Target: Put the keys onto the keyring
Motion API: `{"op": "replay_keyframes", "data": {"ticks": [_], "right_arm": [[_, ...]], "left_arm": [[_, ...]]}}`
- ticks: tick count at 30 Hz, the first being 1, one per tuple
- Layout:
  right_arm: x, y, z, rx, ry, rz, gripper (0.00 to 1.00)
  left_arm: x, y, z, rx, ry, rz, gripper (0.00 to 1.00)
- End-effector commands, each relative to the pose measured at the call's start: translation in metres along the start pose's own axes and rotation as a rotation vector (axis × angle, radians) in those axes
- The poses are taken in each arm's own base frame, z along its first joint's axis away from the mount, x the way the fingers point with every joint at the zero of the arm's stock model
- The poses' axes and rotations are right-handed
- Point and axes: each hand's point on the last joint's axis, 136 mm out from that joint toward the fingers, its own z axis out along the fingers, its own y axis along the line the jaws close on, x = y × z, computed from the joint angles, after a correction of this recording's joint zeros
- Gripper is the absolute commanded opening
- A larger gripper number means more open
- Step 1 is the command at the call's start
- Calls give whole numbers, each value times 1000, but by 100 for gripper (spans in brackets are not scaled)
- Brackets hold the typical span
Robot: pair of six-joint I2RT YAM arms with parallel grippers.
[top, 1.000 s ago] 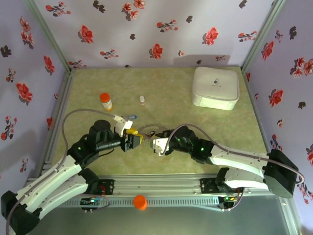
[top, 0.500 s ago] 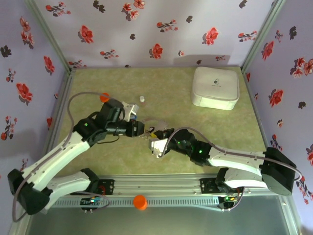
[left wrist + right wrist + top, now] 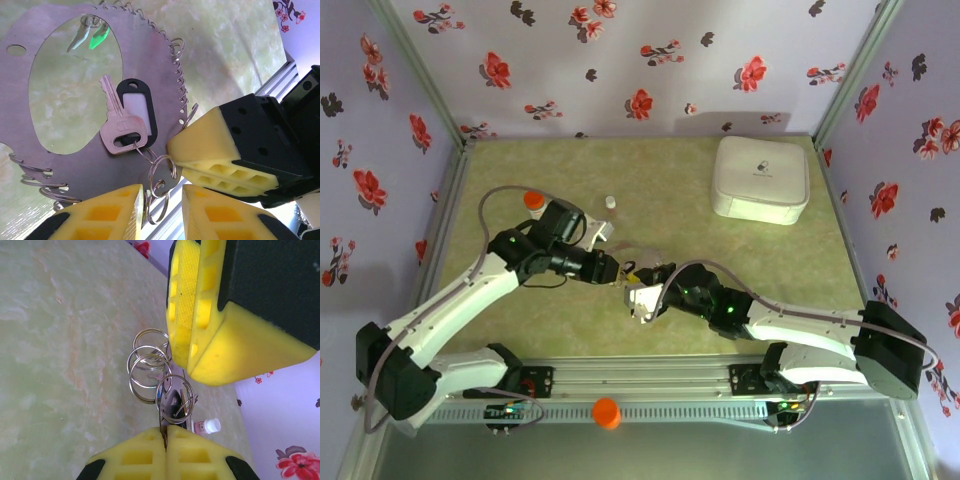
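Note:
The keyring (image 3: 150,60) is a thin grey metal plate with an oval hole and small wire rings along its rim; in the top view the keyring (image 3: 640,252) sits mid-table. On it hang a silver key with a black tag (image 3: 120,130) and a green key (image 3: 99,37). My right gripper (image 3: 166,432) is shut on the plate's edge, and the right gripper (image 3: 175,150) shows beside the key. My left gripper (image 3: 162,212) is open, its fingers either side of a split ring (image 3: 156,197) that rests against one pad. Both the left gripper (image 3: 610,268) and right gripper (image 3: 638,292) meet mid-table.
A white rounded box (image 3: 761,179) stands at the back right. An orange-capped bottle (image 3: 532,200) and a small white-capped vial (image 3: 610,202) stand behind the left arm. An orange object (image 3: 606,412) sits on the front rail. Flowered walls close in three sides.
My left arm has turned its gripper at the keyring's edge, and its jaws have narrowed. The right gripper has kept its hold and barely moved.

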Motion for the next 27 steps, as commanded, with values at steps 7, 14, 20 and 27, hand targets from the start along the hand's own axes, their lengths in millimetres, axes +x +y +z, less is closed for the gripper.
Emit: {"op": "replay_keyframes", "data": {"ticks": [7, 14, 20, 27], "right_arm": [[-14, -9, -5, 33, -53, 18, 0], [-12, -9, -4, 35, -44, 13, 0], [-12, -8, -3, 30, -42, 9, 0], [-12, -10, -1, 40, -41, 13, 0]], "left_arm": [[-14, -8, -8, 45, -24, 48, 26], [-15, -6, -12, 38, -27, 45, 27], [-11, 0, -3, 16, 39, 11, 29], [-1, 2, 6, -1, 124, 8, 27]]}}
